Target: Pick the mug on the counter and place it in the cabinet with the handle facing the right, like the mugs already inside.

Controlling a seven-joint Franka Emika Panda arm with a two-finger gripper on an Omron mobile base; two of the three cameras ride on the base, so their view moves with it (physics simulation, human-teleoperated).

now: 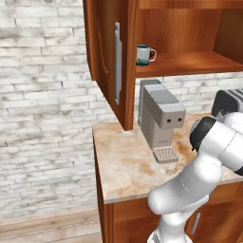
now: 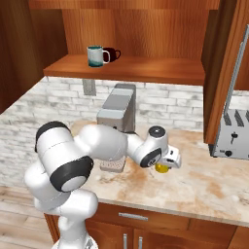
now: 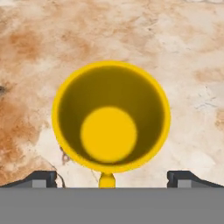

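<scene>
The yellow mug (image 3: 109, 118) stands upright on the beige marbled counter (image 3: 183, 52), seen straight down into its bowl. Its small loop handle (image 3: 107, 180) points to the bottom edge of the hand view. My gripper (image 3: 113, 178) hangs open right above it, one fingertip (image 3: 41, 178) wide on each side and the handle between them. In the right base view the hand (image 2: 168, 158) hovers over the counter (image 2: 204, 185), with a sliver of the mug (image 2: 161, 168) showing under it. The wall cabinet (image 1: 190, 64) stands open, its door (image 1: 109, 61) swung out.
A teal-and-white mug (image 2: 97, 56) and a dark mug (image 2: 113, 53) sit on the cabinet shelf (image 2: 146, 70). A grey coffee machine (image 2: 116, 114) stands behind the arm. A silver toaster (image 2: 233, 136) is at the right, under another open door (image 2: 226, 73).
</scene>
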